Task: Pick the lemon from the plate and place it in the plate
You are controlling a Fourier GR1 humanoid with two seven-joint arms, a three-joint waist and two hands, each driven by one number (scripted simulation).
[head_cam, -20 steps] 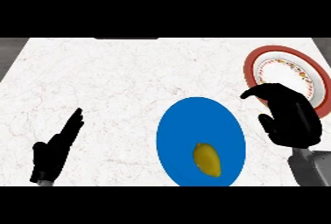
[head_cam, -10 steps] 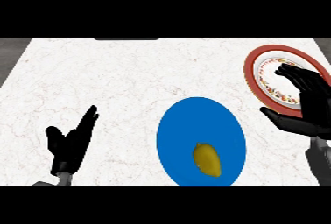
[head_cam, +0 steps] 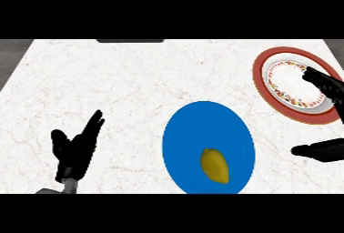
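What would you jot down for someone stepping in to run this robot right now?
Left hand: open, resting at the counter's lower left, fingers up.
Right hand: open, fingers spread at the right edge, over the red-rimmed plate; it holds nothing.
Lemon: lying on the blue plate, low and right of centre, untouched.
Done: nothing yet.
Left: grasp the lemon, carry it to the red-rimmed plate, release.

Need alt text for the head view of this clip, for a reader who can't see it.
A lemon lies on a blue plate on a white marble counter, untouched. The right hand is open beside a red-rimmed plate at far right. The left hand rests open at lower left.
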